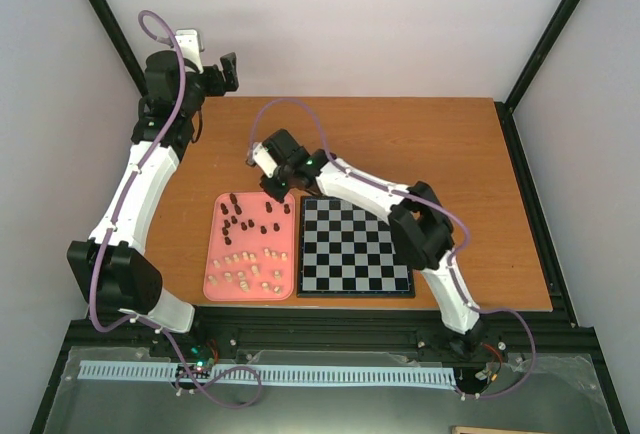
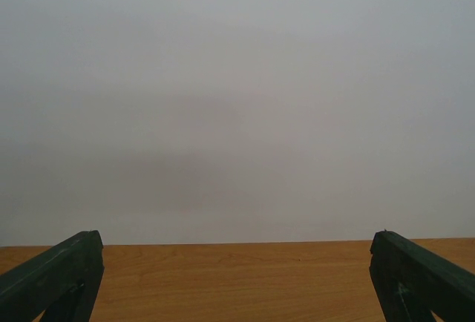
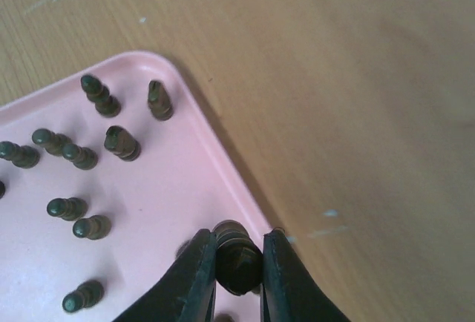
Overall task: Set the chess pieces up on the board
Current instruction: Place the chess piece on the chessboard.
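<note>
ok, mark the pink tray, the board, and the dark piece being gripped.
pink tray [image 3: 167, 181], right wrist view, bare floor.
board [image 1: 345, 249], top external view, central squares.
gripped dark piece [image 3: 237, 263], right wrist view, its rounded body.

The dark chess piece [image 3: 237, 264] is largely hidden between the right gripper's [image 3: 239, 236] fingers [image 3: 194, 281] — its kind cannot be told. The pink tray [image 3: 185, 188] is cut off at left and bottom — the board's [image 1: 345, 251] far right corner is covered by the right arm [image 1: 418, 232].
</note>
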### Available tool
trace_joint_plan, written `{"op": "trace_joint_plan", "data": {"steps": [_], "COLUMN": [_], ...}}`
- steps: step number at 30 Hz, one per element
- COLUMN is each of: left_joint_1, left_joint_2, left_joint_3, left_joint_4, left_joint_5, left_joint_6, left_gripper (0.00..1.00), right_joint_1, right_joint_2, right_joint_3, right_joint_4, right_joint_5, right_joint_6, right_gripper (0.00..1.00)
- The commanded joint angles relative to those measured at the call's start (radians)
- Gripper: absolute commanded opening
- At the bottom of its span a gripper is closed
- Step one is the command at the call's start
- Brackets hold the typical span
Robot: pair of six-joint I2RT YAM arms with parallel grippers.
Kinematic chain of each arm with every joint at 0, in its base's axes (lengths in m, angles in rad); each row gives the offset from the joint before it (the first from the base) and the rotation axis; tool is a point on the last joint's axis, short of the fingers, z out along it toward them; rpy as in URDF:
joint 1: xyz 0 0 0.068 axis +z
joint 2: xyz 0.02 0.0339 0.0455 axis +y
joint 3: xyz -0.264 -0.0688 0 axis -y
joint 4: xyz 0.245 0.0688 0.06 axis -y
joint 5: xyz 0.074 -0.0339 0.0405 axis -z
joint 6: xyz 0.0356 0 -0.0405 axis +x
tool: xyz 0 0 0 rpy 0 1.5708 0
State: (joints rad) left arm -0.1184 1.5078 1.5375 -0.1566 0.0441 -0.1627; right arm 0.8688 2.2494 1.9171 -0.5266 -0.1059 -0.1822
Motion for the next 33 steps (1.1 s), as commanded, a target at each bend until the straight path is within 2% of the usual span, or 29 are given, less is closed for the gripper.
{"op": "trace_joint_plan", "data": {"steps": [1, 6, 15, 25, 33], "left_joint_1": [-0.004, -0.004, -0.003, -0.003, -0.004], "left_joint_2": [-0.024, -0.025, -0.029, -0.032, -0.022], "left_joint_3": [0.002, -0.007, -0.01, -0.017, -0.011], "left_joint_4": [0.025, 0.035, 0.037, 0.043, 0.043], "left_joint_5": [-0.009, 0.004, -0.001, 0.016, 0.031], "left_joint_6": [0.017, 0.009, 0.01, 0.003, -0.004], "left_gripper": [1.0, 1.0, 1.0, 1.0, 1.0], "right_joint_1": [-0.013, -0.063, -0.085, -0.085, -0.085], "right_joint_2": [-0.164, -0.326, -0.633, -0.966, -1.032], "right_joint_3": [-0.103, -0.329, -0.647, -0.918, -1.058], "right_joint_4": [0.105, 0.241, 0.115, -0.083, -0.182], "right_joint_5": [0.144, 0.251, 0.531, 0.515, 0.492], "right_joint_6": [0.028, 0.11, 0.259, 0.485, 0.645], "right_gripper": [0.03, 0.03, 0.03, 0.04, 0.03]}}
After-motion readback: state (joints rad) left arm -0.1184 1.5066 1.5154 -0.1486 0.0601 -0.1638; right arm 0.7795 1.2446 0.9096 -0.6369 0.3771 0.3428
